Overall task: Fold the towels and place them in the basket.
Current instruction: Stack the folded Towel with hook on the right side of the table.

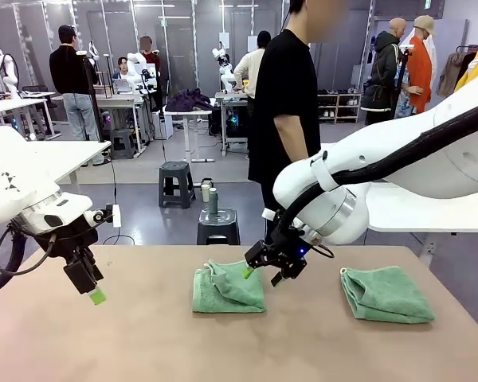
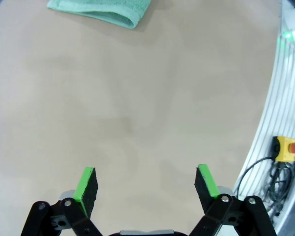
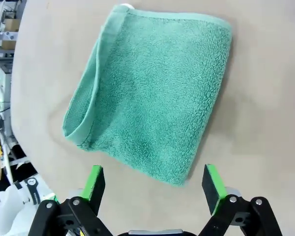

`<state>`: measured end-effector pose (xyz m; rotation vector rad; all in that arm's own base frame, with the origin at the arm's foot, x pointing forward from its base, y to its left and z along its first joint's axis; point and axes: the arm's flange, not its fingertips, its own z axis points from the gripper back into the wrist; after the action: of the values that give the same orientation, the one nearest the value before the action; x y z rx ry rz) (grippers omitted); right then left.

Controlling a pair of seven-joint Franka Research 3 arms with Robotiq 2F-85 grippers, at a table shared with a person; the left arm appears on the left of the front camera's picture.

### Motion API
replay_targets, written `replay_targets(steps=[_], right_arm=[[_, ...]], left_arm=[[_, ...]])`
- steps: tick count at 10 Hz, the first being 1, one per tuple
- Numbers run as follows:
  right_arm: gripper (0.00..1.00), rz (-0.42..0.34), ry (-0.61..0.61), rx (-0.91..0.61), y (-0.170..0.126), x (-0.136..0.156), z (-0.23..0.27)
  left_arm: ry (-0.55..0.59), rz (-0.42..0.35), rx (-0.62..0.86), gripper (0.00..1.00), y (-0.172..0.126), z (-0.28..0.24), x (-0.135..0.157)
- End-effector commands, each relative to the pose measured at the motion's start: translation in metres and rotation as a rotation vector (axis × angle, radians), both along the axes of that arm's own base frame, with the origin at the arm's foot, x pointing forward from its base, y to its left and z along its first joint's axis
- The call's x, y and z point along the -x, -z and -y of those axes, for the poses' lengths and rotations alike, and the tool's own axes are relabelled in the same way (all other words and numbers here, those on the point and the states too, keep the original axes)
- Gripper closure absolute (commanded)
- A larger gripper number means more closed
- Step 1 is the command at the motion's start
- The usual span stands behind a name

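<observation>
Spanning the front view, the table carries two folded towels: one lying well to the right, another at the middle under the right gripper, jaws wide and empty. The left gripper, equally wide, hovers over bare tabletop. A shallow pinch could catch one layer and unfold the towel.

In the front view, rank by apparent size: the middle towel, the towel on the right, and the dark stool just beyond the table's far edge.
1. Right towel, slightly the largest.
2. Middle towel, close behind; its top is partly covered by the right gripper, so the order of these two is unsure.
3. Stool, smallest, though it stands farther from the camera and its lower part is hidden.
</observation>
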<state>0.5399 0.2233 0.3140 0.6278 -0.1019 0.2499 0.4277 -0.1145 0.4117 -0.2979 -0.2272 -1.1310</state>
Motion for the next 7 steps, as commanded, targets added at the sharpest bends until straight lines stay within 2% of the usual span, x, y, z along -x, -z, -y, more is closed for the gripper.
replay_targets(steps=[1,5,7], right_arm=[[0.00,-0.032,-0.004,-0.090,0.021,-0.017,0.006],[0.00,-0.044,0.070,-0.168,0.054,-0.037,0.011],[0.00,-0.060,0.076,-0.191,0.058,-0.040,0.007]], left_arm=[[0.003,-0.003,-0.011,0.00,-0.002,0.000,-0.004],[0.003,-0.003,-0.011,0.00,-0.002,0.000,-0.004],[0.003,-0.003,-0.011,0.00,-0.002,0.000,-0.004]])
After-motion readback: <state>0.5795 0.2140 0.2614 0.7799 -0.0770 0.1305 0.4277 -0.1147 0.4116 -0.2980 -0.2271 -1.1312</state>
